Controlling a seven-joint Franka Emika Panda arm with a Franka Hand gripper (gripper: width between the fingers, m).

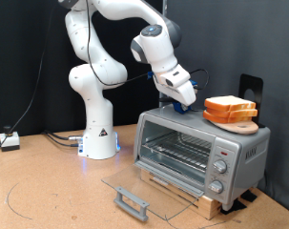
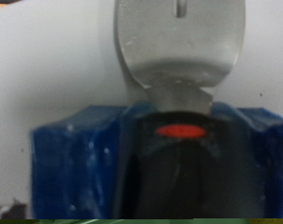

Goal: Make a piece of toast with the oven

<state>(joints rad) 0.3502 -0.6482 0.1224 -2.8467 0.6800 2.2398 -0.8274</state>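
A grey gripper part [image 2: 180, 47] is filling the upper middle. Below it, a blue block [image 2: 66, 168] is flanking a dark piece bearing a red-orange oval [image 2: 182, 132]

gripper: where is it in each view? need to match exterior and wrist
Exterior view: the gripper hangs over the oven top, at the exterior view's left of the piece of toast.
Wrist view: its blue fingers fill the lower frame.
Shared landmark: the blue fingers, seen just above the oven top in the exterior view.
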